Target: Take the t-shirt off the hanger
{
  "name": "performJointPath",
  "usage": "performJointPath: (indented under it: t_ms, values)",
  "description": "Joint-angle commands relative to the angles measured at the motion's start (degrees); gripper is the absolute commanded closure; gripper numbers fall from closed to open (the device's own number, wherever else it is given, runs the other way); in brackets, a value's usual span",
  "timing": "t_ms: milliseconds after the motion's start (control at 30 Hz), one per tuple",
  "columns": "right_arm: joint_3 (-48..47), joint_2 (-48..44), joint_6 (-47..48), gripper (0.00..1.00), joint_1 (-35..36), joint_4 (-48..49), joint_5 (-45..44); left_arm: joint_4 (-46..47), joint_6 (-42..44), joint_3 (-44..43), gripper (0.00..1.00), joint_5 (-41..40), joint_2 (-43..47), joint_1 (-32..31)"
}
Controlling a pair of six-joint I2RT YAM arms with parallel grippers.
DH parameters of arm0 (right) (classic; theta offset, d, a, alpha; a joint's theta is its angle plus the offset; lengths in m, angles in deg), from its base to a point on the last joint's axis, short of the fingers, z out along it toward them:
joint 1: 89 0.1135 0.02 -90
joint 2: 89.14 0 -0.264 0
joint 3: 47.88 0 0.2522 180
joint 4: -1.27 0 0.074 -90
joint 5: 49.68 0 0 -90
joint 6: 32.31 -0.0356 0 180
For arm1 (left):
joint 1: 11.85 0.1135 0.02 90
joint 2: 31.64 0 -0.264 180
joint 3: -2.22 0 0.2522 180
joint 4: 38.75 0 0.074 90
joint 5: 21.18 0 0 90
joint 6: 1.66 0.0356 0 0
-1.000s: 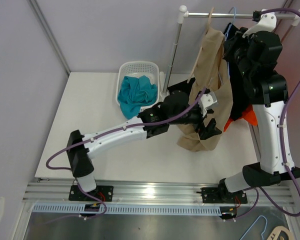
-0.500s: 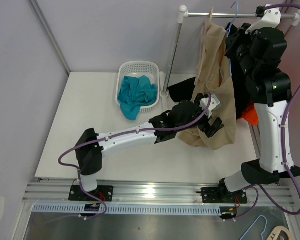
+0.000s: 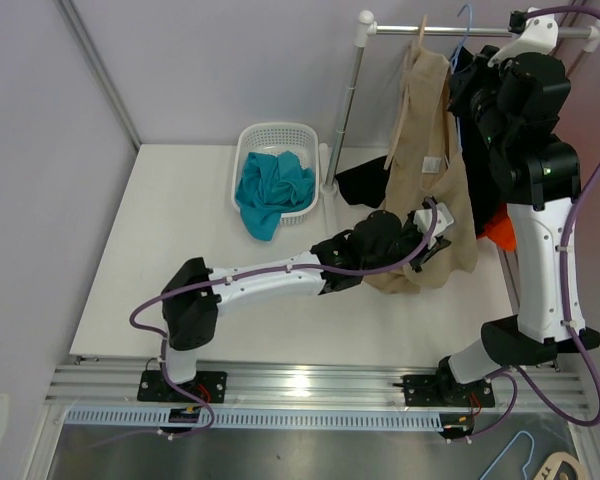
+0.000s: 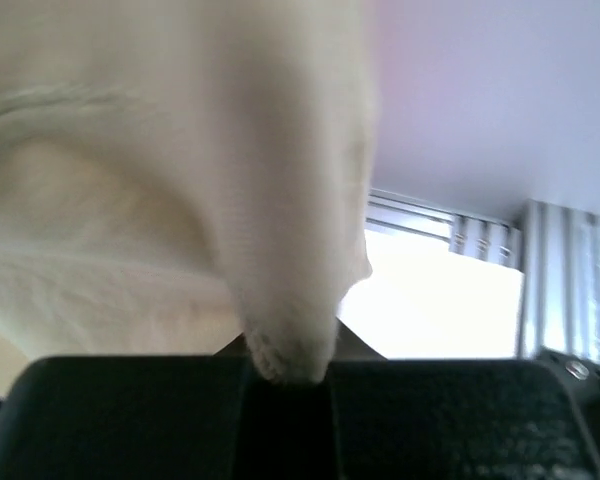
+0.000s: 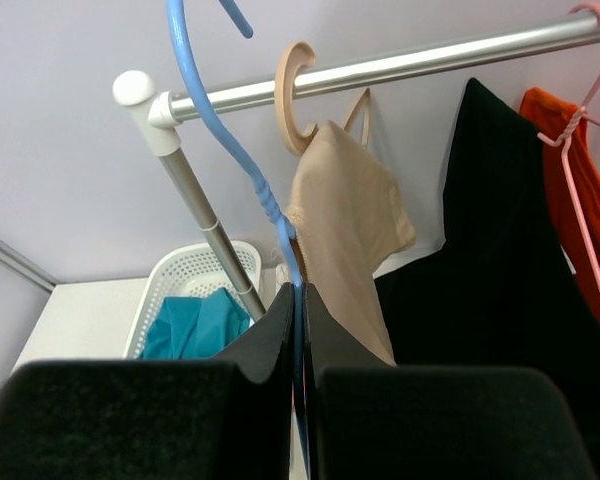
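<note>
Gripping a fold of the beige t-shirt [image 4: 180, 200] near its lower hem, the left gripper [image 4: 288, 375] has its two fingers clenched on the cloth. In the wrist view the fabric funnels down into the narrow gap between them. From that grasp the t-shirt rises up and away to a tan wooden hanger [image 5: 283, 95], whose ring-shaped hook sits over the metal rail [image 5: 430, 58] of the clothes rack. The hem end is drawn out to the side toward the arm, just above the white table [image 3: 180, 250].

The right gripper [image 5: 300, 300] is high up beside the rail, clamped on the stem of a blue hanger [image 5: 183, 50]. The blue wire runs straight up from between its closed fingers and curls into a hook in front of the rail. Whether that hook rests on the rail cannot be told.

The t-shirt's shoulder hangs just beyond this gripper. To its right hang a black garment [image 5: 500, 250] and then an orange one [image 5: 565, 180]. Down to its left, a white basket [image 3: 275, 130] holds a teal cloth [image 3: 272, 185].
</note>
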Motion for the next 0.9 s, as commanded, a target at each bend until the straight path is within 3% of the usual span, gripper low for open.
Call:
performJointPath:
  t_ms: [0,267,400,600,733,867]
  values:
    - [-1.9,1.0,-0.6,1.00,0.3,3.4,-1.0,3.9,2.2,1.3,0.99,7.1,5.4,-3.0]
    - [1.3,0.5,-0.5,1.00,0.4,6.2,6.3,1.2,6.4,-4.2,0.99,21.4,7.6,-5.2]
    - [5.7,-1.2,-0.2,1.00,0.4,7.1,10.4,1.3,5.5,-7.2,0.99,23.6,8.2,-5.0]
    - [6.4,-2.3,-0.3,1.00,0.4,8.1,18.3,-10.6,6.9,-19.8,0.99,31.6,1.6,-4.7]
    - [7.6,-2.7,-0.3,1.00,0.4,8.5,19.1,-9.1,5.5,-22.0,0.99,37.4,0.6,-4.6]
    - [5.2,-1.6,0.3,1.00,0.2,7.2,20.6,-14.4,4.5,-28.0,0.99,47.5,-2.5,-4.6]
